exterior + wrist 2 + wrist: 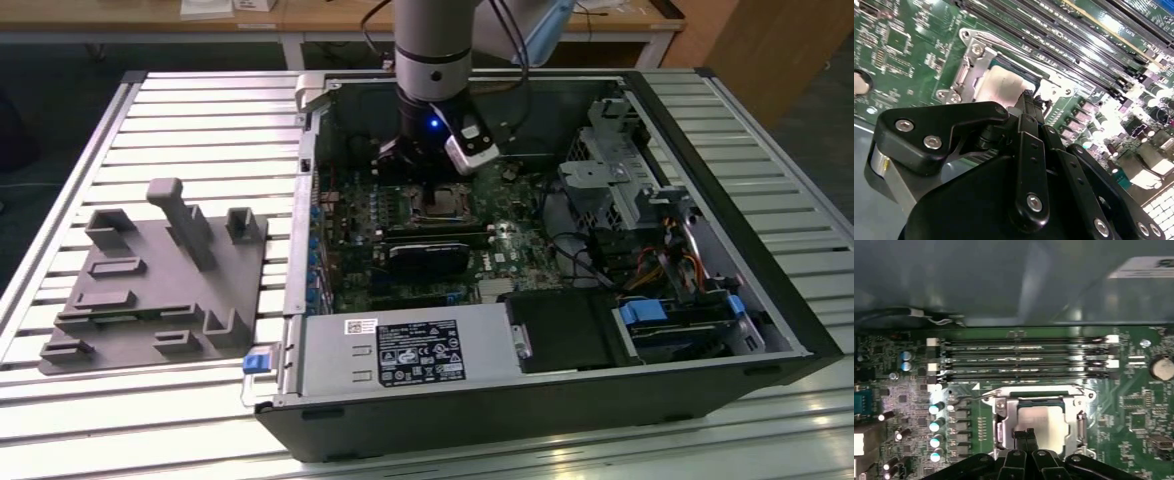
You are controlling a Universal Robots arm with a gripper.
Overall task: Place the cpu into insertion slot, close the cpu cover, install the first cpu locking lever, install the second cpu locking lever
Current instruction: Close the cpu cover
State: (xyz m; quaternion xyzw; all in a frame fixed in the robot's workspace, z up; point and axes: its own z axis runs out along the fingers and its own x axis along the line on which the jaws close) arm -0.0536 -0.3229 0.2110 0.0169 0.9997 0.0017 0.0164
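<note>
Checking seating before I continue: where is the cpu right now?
In the first wrist view the cpu lies on the green board, framed by the silver cover, beside the memory slots, with the end effector at its edge.

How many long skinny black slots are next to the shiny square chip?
4 memory slots, side by side beside the cpu: nearest, second, third, farthest. None looks hidden.

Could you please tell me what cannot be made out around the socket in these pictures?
1. First wrist view: the gripper hides one edge of the cpu and the cpu cover; what its tips touch is unclear.
2. Second wrist view: the gripper's body covers that same edge.
3. Exterior view: the insertion slot is too small to show whether the cover is latched.
</note>
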